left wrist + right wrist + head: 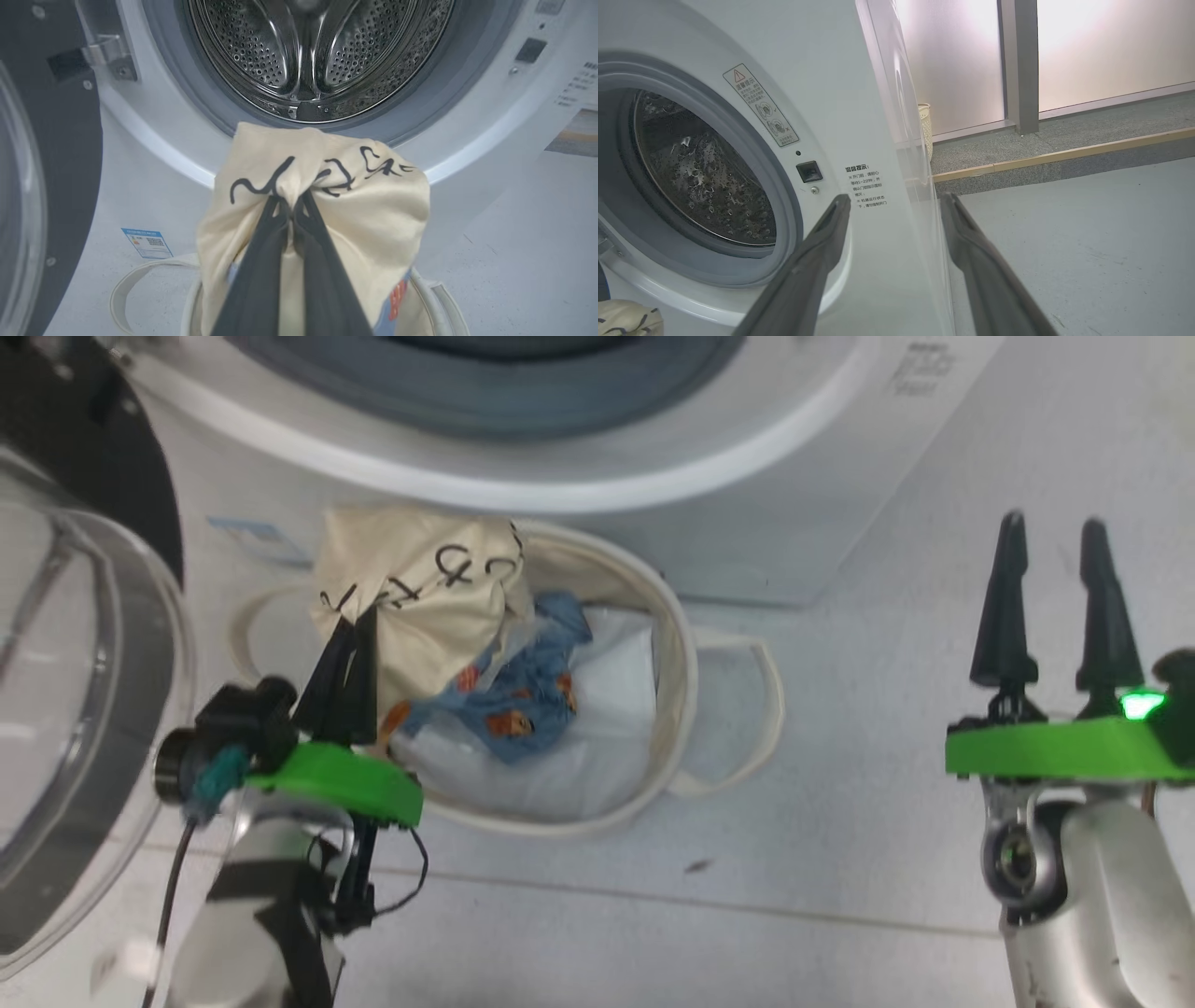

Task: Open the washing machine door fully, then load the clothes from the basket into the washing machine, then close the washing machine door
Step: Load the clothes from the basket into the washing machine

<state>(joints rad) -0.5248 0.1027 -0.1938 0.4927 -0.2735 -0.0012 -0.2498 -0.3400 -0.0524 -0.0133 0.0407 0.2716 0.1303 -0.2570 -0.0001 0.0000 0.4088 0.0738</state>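
The washing machine (766,495) stands with its steel drum (317,51) showing, and the washing machine door (84,709) is swung wide at the left. In front sits the cream basket (677,691). My left gripper (359,621) is shut on the cream fabric with black marks (429,588) of the clothes and holds it bunched above the basket's rim. In the left wrist view the fingertips pinch that fabric (373,210) just below the drum opening. Blue bear-print cloth (523,686) hangs under it into the basket. My right gripper (1055,532) hovers open over the floor, right of the basket.
A flat white sheet (597,747) lines the basket's bottom. Its looped handles (761,709) stick out on both sides. A blue label (147,242) marks the machine's lower left front. Beyond the machine's right side lie grey floor (1087,233) and a raised step.
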